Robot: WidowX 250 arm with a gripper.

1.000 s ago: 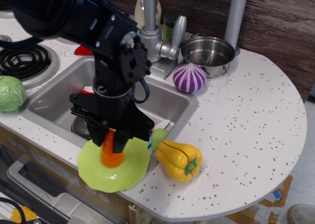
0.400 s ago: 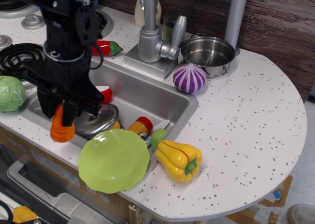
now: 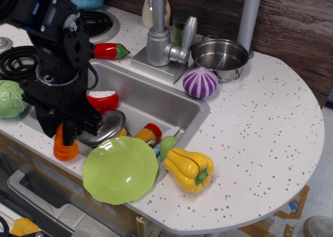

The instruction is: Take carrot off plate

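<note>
The black robot gripper (image 3: 66, 134) has its jaws clamped on the small ridged orange plastic carrot (image 3: 65, 146), held upright just left of the round lime-green plastic plate (image 3: 120, 169), clear of its rim, over the speckled white surface (image 3: 260, 122).

The white speckled counter (image 3: 260, 117) has a steel sink (image 3: 177, 104) set into it. On the counter, near the front edge, lies the lime-green plate (image 3: 120, 169), bare on top and reaching a little over the sink's corner. Just beside it on the right lies a yellow bell pepper (image 3: 190, 169). Left of the plate, the orange carrot (image 3: 65, 146) stands on the front counter strip. Behind the sink are a purple striped onion (image 3: 200, 83), a steel pot (image 3: 219, 57) and a red chili pepper (image 3: 110, 50), and left of the sink is a green cabbage (image 3: 10, 99).
</note>
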